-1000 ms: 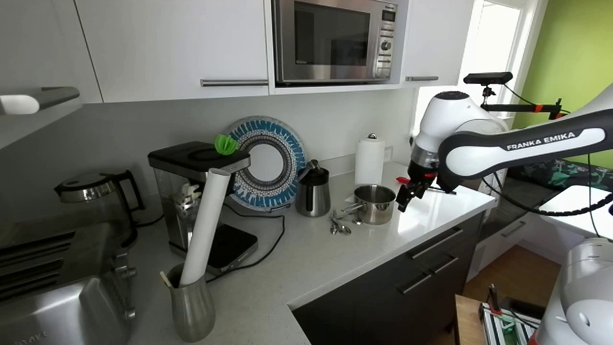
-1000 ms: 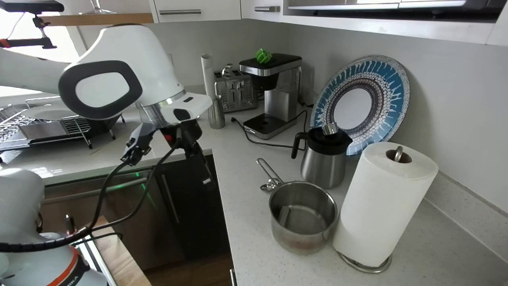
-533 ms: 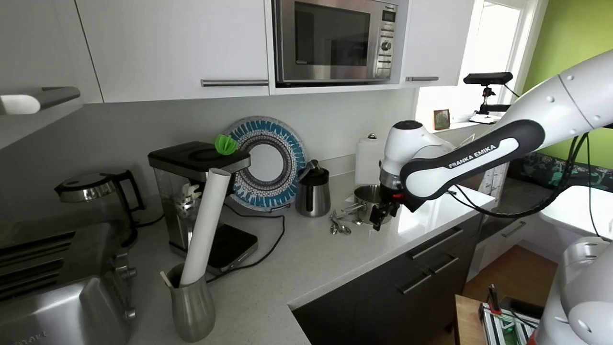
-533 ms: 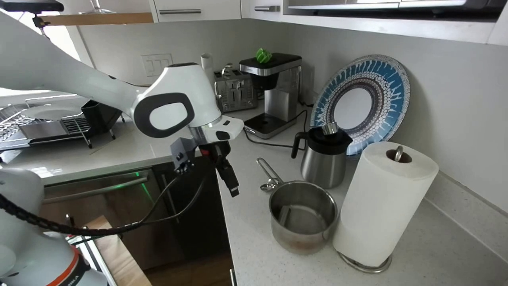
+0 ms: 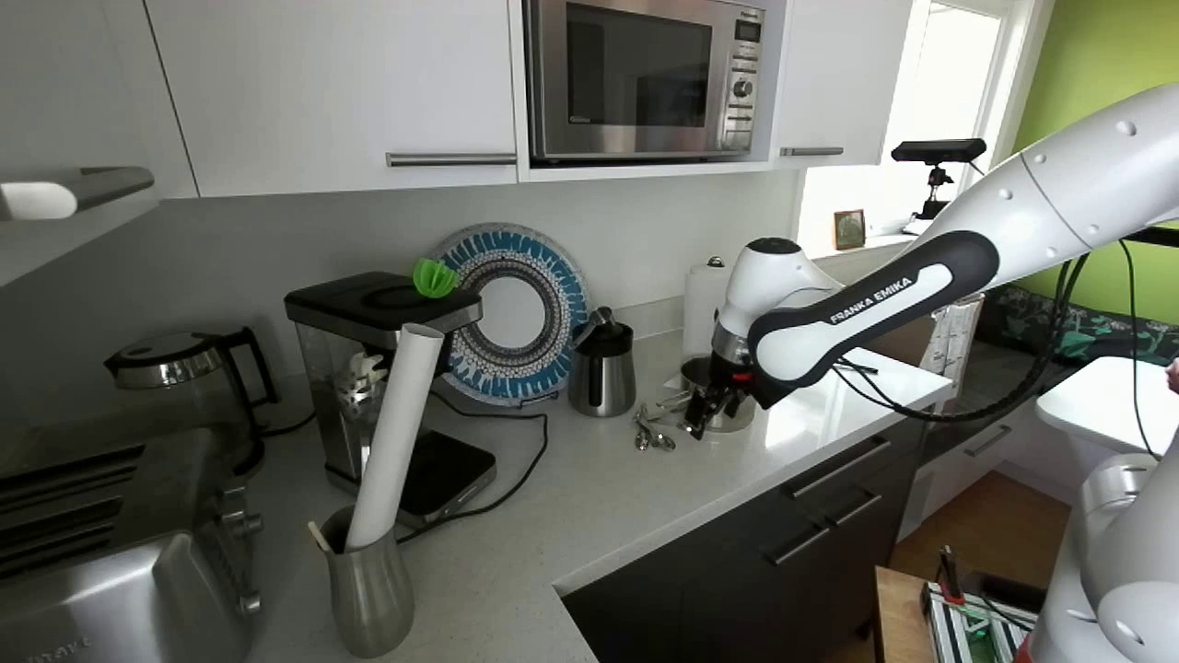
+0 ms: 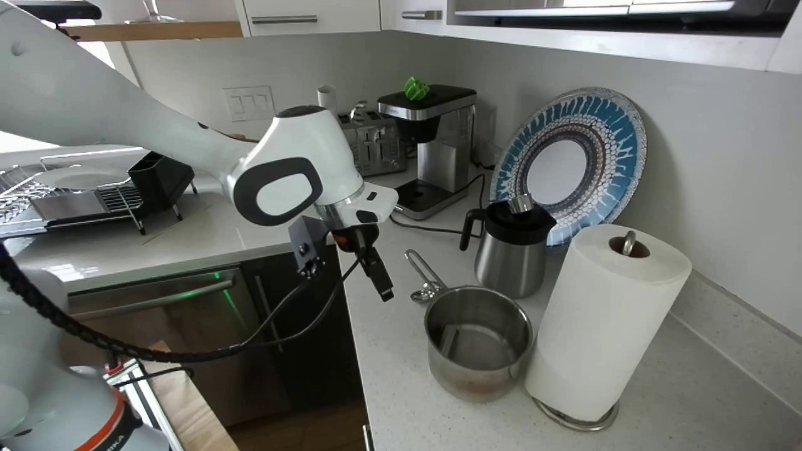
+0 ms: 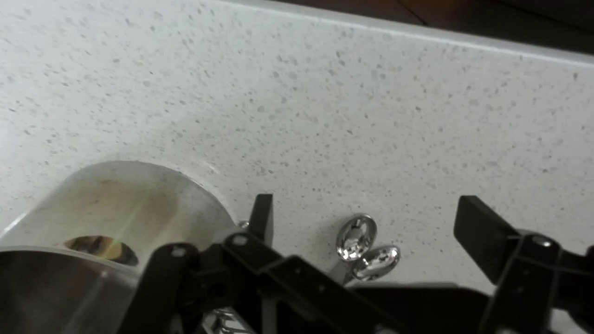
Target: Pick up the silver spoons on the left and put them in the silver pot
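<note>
The silver spoons (image 5: 654, 435) lie in a small shiny cluster on the counter. In an exterior view they show beside the pot's handle (image 6: 427, 291). Two spoon bowls show in the wrist view (image 7: 356, 237); their handles are mostly hidden behind the gripper. The silver pot (image 6: 474, 382) stands upright on the counter near the spoons, and its side fills the lower left of the wrist view (image 7: 153, 199). My gripper (image 7: 366, 206) is open and empty, its fingers apart, one on each side of the spoon bowls in that view. In an exterior view it hangs in front of the pot (image 5: 707, 422).
A paper towel roll (image 6: 601, 326) stands close to the pot. A steel carafe (image 6: 512, 257) stands behind the spoons, with a round patterned plate (image 6: 617, 181) against the wall. A coffee maker (image 5: 396, 387) and cup with a white roll (image 5: 373, 589) are further along. The counter edge (image 7: 417, 32) is near.
The arm has swung from beyond the pot toward the spoons and come lower. Most of this happened in the first half second; since then the gripper has moved slightly further. Spoons and pot have not moved.
</note>
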`<state>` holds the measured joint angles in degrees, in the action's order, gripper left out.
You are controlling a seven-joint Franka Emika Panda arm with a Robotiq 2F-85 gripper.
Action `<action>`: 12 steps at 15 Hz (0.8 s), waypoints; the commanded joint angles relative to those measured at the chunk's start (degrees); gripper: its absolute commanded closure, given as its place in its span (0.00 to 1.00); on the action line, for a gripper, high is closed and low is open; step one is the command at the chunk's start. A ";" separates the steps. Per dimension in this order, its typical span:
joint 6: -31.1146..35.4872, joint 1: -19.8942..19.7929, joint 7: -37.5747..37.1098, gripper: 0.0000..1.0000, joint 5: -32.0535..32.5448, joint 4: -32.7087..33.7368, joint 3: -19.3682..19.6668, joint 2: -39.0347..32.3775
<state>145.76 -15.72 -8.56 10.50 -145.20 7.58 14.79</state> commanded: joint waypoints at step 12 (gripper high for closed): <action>7.51 3.70 22.84 0.00 -27.97 16.43 4.49 -20.77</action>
<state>152.97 -11.06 10.56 -13.75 -133.08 11.82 -0.98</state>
